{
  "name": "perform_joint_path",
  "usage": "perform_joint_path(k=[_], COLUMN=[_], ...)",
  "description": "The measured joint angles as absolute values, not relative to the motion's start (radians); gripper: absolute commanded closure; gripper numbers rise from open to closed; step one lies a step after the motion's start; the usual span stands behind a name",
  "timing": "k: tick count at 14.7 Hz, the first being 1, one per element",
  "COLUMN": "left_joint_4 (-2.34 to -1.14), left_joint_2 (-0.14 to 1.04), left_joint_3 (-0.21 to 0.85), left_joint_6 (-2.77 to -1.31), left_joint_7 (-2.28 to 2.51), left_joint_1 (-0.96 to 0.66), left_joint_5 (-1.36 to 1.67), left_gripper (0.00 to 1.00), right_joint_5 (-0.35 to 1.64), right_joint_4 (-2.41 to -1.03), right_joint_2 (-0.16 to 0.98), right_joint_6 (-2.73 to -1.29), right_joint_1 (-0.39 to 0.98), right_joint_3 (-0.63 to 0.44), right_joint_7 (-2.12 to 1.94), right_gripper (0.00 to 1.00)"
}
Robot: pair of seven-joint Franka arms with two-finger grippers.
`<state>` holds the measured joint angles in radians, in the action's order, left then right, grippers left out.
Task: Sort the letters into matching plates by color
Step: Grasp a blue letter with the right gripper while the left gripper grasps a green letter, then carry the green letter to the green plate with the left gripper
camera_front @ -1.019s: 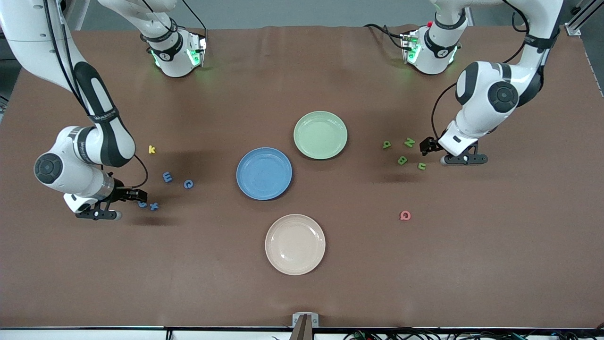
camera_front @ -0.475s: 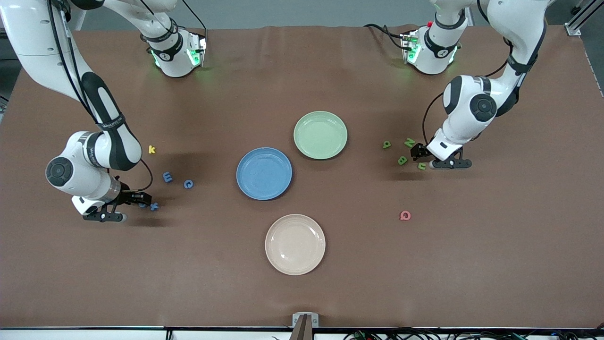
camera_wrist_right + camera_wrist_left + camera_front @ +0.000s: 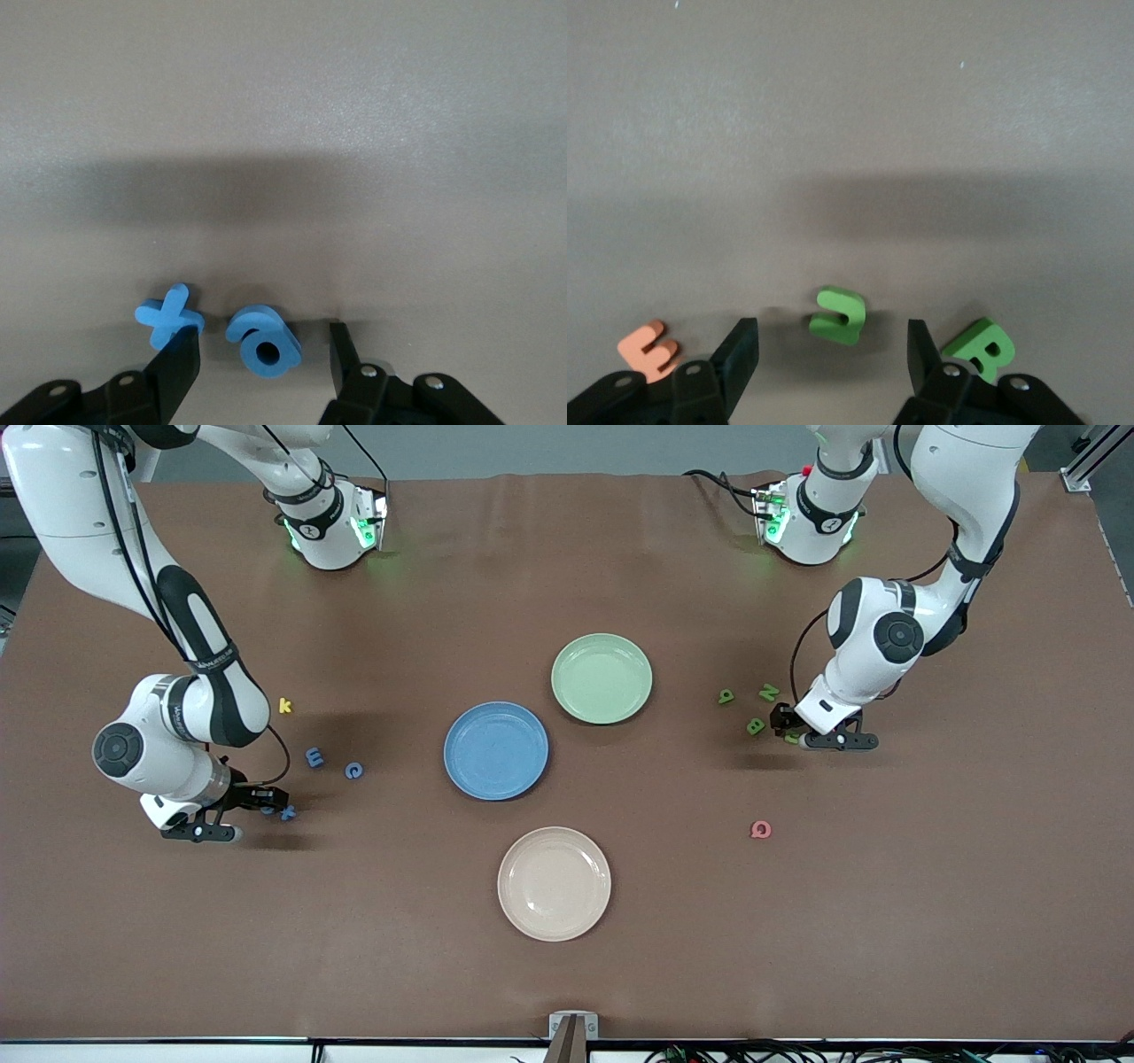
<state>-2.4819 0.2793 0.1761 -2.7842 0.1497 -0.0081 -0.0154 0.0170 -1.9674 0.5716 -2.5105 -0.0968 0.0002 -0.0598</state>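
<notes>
Start at the right arm's end of the surface [image 3: 567, 974]: your right gripper [image 3: 262, 809] has dropped and slid in over the blue letters since a second ago, and its fingers [image 3: 177, 367] now straddle the rounded blue letter [image 3: 263, 340], apart with a gap on each side but narrower than before. The blue X [image 3: 168, 314] lies just beside one finger, so watch it does not get nudged. Two more blue letters [image 3: 314, 757] and a yellow k [image 3: 284, 706] lie farther from the camera. Mid-surface, the blue plate [image 3: 495, 750], green plate [image 3: 601, 677] and cream plate [image 3: 554, 883] are all empty. At the left arm's end, your left gripper [image 3: 786, 726] has likewise come down among the green letters; its fingers [image 3: 740, 354] bracket a curled green letter [image 3: 838, 314], apart and closing, with the green B [image 3: 982, 349] just beside one finger. Both first picks look about to close; nothing is sorted yet.
</notes>
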Motion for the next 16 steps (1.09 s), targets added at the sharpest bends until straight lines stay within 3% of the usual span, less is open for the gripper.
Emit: perform_joint_path(k=[3,9,12,16], left_joint_4=[-2.463,-2.456,-2.452,-2.447], left_joint_2=[0.305,0.324,0.323,0.323], left_joint_3=[0.176,0.176,0.176,0.176], left_joint_6=[-2.785,-2.801,-2.801,-2.802], left_joint_7=[0.15,0.15,0.15,0.15], left_joint_1=[-0.008,-0.008,-0.007,-0.007], left_joint_5=[-0.023,-0.025,-0.026,-0.026], left_gripper=[0.32,0.63,0.74,0.76], right_joint_5=[0.017,0.017,0.017,0.019], right_joint_4=[-1.967,-1.965,-1.965,-1.965], right_joint_2=[0.571,0.572,0.577,0.588], right_joint_6=[-2.511,-2.511,-2.525,-2.541], right_joint_1=[-0.097,-0.101,-0.112,-0.127], right_joint_3=[0.0,-0.002,-0.003,-0.002], right_joint_7=[-0.06,-0.066,-0.066,-0.066], right_gripper=[0.4,0.4,0.4,0.4])
